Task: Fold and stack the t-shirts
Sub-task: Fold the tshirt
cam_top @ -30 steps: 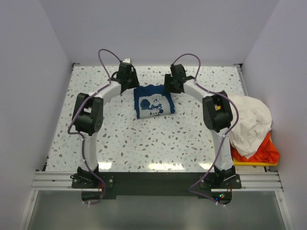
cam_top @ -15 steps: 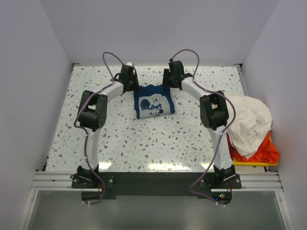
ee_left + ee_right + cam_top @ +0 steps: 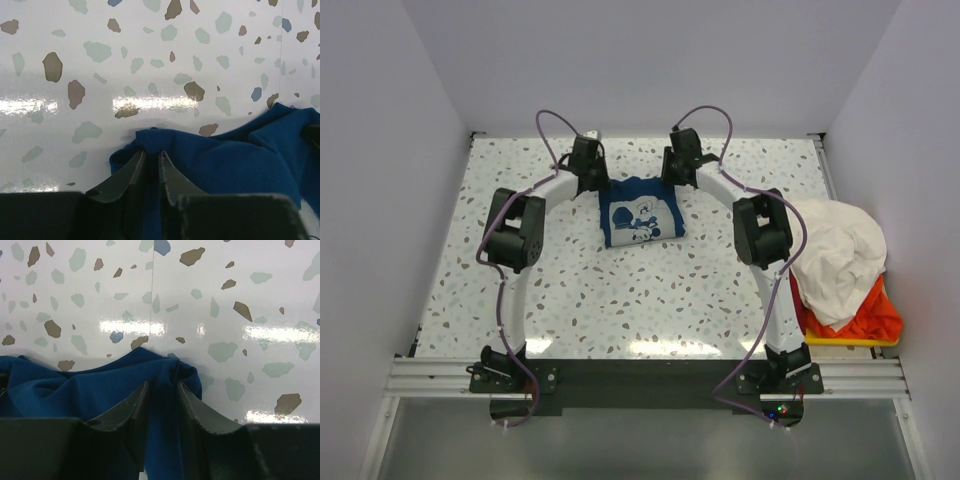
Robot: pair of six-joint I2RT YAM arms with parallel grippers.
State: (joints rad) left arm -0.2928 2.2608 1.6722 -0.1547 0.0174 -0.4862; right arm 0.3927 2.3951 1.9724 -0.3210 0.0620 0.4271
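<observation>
A folded navy blue t-shirt [image 3: 640,215] with a white print lies at the far middle of the table. My left gripper [image 3: 598,185] is at its far left corner. In the left wrist view the jaws [image 3: 151,154] stand narrow, pinching a fold of the navy cloth [image 3: 240,160]. My right gripper [image 3: 670,182] is at the far right corner, and its jaws [image 3: 163,386] have closed round a bunched ridge of the navy cloth [image 3: 75,385]. A cream-white t-shirt [image 3: 840,255] is heaped over an orange-red one [image 3: 870,318] at the right edge.
The heap of shirts sits on a yellow bin [image 3: 840,340] at the table's right edge. White walls close in the speckled table [image 3: 620,300] at the back and both sides. The arm bases stand on the rail at the near edge.
Both grippers have reached slightly farther over the shirt's far corners and their jaws have narrowed onto the cloth. The shirt has not shifted.
</observation>
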